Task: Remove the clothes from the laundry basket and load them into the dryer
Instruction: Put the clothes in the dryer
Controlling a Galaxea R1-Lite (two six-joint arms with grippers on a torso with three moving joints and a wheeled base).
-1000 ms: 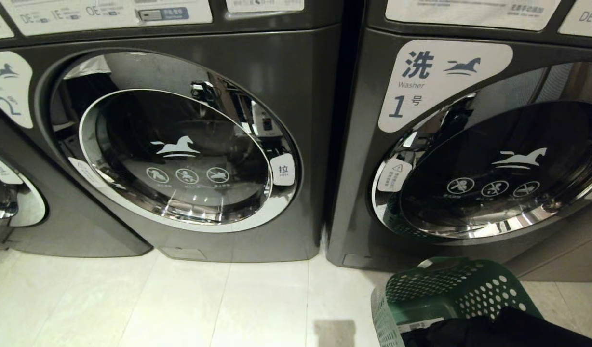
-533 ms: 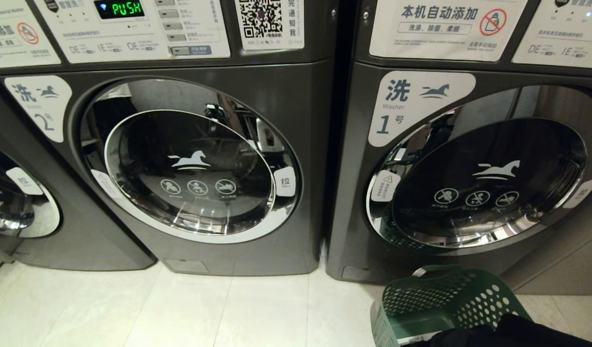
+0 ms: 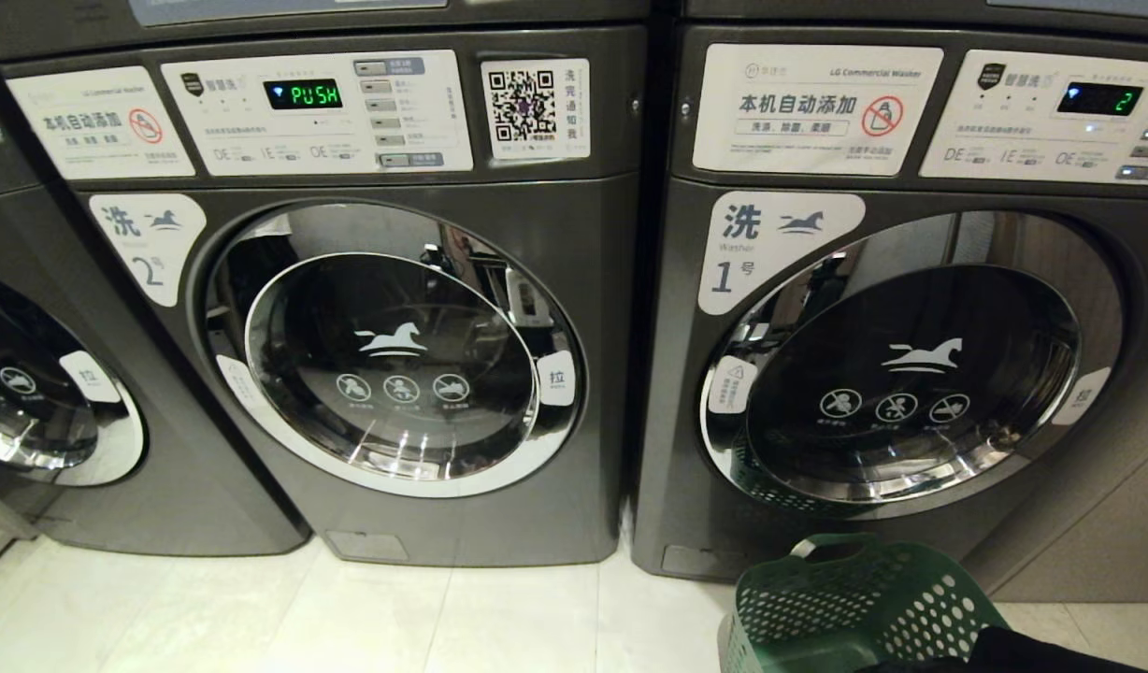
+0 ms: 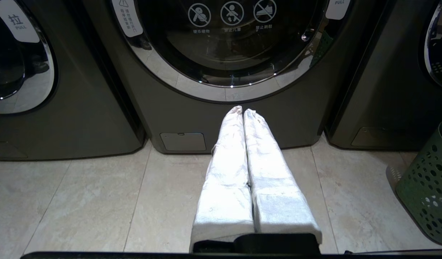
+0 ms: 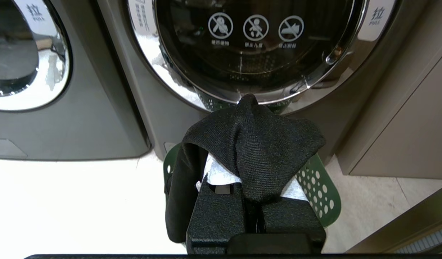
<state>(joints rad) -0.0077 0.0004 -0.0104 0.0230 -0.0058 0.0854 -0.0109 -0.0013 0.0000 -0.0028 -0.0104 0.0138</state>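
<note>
The green perforated laundry basket (image 3: pixel 854 598) stands on the floor in front of machine 1 (image 3: pixel 911 374), whose round door is closed. My right gripper (image 5: pixel 248 111) hangs over the basket (image 5: pixel 320 194), shut on a black knit garment (image 5: pixel 257 144) that drapes over its white-wrapped fingers. Dark cloth (image 3: pixel 1004 654) shows at the lower right edge of the head view. My left gripper (image 4: pixel 243 110) is shut and empty, low in front of machine 2 (image 4: pixel 228 39). Both machines carry washer labels; nothing marked as a dryer is in view.
Machine 2 (image 3: pixel 396 365) has its door closed and its display reads PUSH (image 3: pixel 303 93). A third machine (image 3: pixel 32 402) stands at the far left. A beige cabinet wall (image 5: pixel 404 126) flanks machine 1 on the right. Pale floor tiles (image 3: pixel 443 626) lie before the machines.
The head camera has tilted upward: the machines and basket slid down in the picture and the control panels came into view. Nothing in the scene itself has visibly moved.
</note>
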